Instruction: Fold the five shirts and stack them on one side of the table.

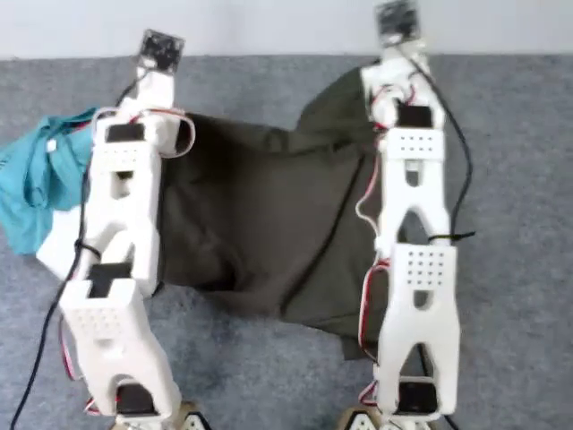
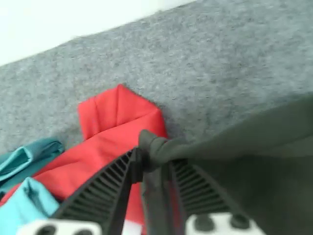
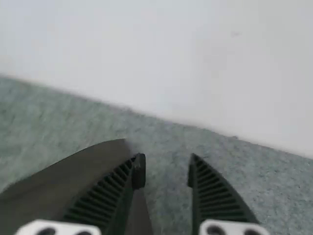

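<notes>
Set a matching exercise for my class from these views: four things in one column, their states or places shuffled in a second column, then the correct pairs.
Column one
1. left end effector
2. right end effector
3. dark green shirt
4. red shirt

Column two
A. lies beside the teal shirt
B. open above the grey table
C. spread wide across the table's middle
D. shut on a pinch of cloth

Pairs: 1-D, 2-B, 3-C, 4-A
</notes>
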### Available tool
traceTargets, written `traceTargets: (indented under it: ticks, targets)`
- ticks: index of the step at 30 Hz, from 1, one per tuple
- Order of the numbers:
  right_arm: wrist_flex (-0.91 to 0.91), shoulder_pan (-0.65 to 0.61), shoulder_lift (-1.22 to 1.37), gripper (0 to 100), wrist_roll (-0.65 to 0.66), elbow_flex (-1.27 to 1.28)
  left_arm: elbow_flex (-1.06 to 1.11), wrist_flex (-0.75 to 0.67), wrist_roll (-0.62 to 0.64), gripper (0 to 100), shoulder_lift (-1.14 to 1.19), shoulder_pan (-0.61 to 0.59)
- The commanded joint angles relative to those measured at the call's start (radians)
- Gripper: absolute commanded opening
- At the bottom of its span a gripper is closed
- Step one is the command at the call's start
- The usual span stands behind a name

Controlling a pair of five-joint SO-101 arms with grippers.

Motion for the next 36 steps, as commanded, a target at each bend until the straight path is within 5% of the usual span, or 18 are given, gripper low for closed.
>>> traceTargets:
  ticks: [1,7,12,16,21,28,36]
  targets:
    - [0.143,-0.028,0.015,17.7,0.118,-0.183,-0.206,0.127,0.08,13,0.026,0.008]
    - [0.418,-0.022,-0.042,17.7,0.141,-0.347,-0.596,0.477,0.109,16,0.063,0.011]
    - [0.839,-0.013,-0.17,17.7,0.144,-0.338,-0.8,0.901,0.107,16,0.063,-0.002]
    - [0.992,0.013,-0.242,17.6,0.137,-0.307,-0.739,0.914,0.11,16,0.038,-0.052]
    - [0.993,0.039,-0.463,17.6,0.138,-0.043,-0.348,0.916,0.107,15,-0.104,-0.054]
    - [0.983,-0.081,-1.024,17.6,0.17,0.804,0.36,0.907,-0.068,11,-0.522,-0.048]
    - [0.869,-0.197,-1.534,17.6,0.275,1.637,0.845,0.856,-0.239,11,-0.855,-0.055]
